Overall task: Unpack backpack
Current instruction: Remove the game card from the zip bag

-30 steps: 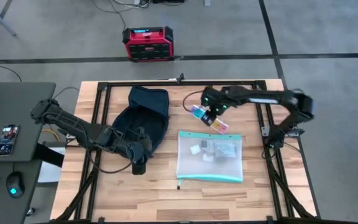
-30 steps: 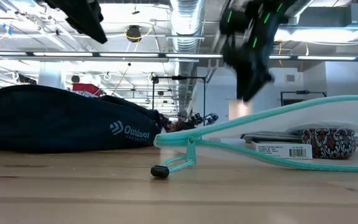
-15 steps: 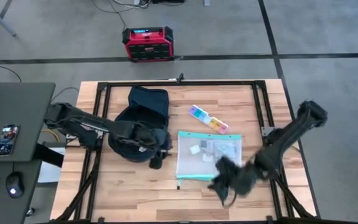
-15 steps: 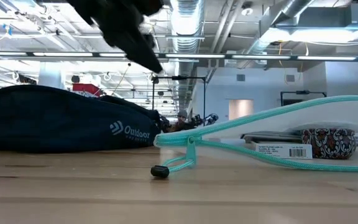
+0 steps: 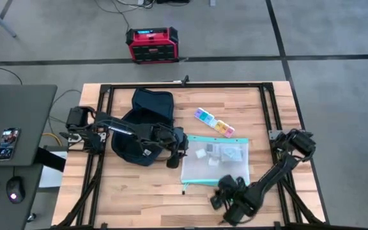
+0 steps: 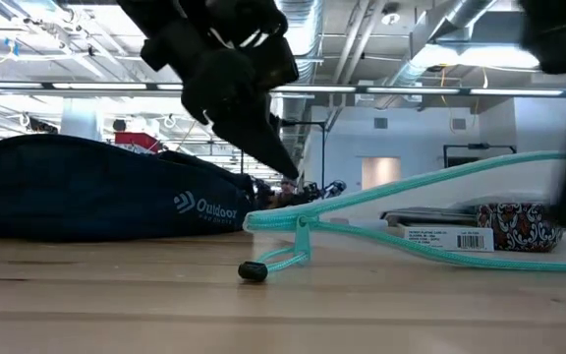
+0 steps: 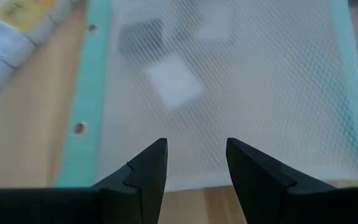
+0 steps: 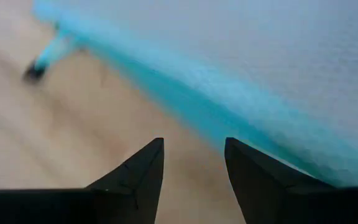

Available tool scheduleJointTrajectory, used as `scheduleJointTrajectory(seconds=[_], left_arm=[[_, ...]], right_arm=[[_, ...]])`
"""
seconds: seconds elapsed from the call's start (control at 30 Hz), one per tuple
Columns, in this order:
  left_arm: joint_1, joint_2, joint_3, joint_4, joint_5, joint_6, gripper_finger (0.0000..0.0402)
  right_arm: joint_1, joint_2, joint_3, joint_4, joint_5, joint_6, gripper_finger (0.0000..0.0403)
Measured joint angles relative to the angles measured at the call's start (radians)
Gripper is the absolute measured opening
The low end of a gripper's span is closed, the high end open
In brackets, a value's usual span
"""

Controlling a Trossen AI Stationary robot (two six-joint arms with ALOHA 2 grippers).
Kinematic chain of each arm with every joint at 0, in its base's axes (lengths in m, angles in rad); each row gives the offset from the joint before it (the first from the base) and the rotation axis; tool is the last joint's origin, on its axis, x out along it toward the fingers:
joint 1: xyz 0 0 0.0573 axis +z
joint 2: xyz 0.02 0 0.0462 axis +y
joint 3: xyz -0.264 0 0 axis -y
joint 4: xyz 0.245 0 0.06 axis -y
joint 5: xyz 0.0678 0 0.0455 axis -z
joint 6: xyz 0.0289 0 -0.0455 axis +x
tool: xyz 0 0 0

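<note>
Backpack (image 5: 144, 124) is partly hidden by the left gripper (image 5: 173, 155), parted at its 3 o'clock; right gripper (image 5: 225, 203), parted, is blurred.

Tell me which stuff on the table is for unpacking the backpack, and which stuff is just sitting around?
For the job:
backpack
mesh pouch, already out on the table
pill organizer, already out on the table
left gripper, open, beside the backpack
right gripper, open, near the pouch

Just lying about:
red-black box on the floor
phone and mouse on the side desk
</note>
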Motion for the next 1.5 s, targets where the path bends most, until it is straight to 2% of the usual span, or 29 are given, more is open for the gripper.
scheduleJointTrajectory(seconds=[0.17,0.57,0.73,0.9,1.17,1.33,1.5], left_arm=[[-0.003,0.004,0.0,-0.014,0.003,-0.003,0.015],[-0.003,0.001,0.0,-0.027,0.003,0.007,0.015],[-0.003,0.001,0.0,-0.03,0.003,0.041,0.015],[0.0,0.001,0.0,-0.051,0.002,0.072,0.015],[0.025,0.001,0.067,-0.038,0.002,0.176,0.015],[0.091,0.009,0.086,0.068,0.006,0.202,0.015],[0.158,0.101,0.09,0.156,0.133,0.155,0.015]], right_arm=[[-0.065,-0.041,0.003,-0.097,0.089,-0.045,0.0159],[-0.319,-0.04,-0.001,-0.145,0.09,-0.226,0.0159],[-0.39,-0.033,-0.061,-0.128,0.087,-0.224,0.0159],[-0.4,-0.036,-0.143,-0.099,0.088,-0.113,0.0159],[-0.386,-0.041,-0.239,0.024,0.126,-0.056,0.0159],[-0.364,-0.039,-0.243,0.088,0.139,-0.034,0.0159],[-0.329,-0.037,-0.243,0.132,0.147,-0.006,0.0159]])
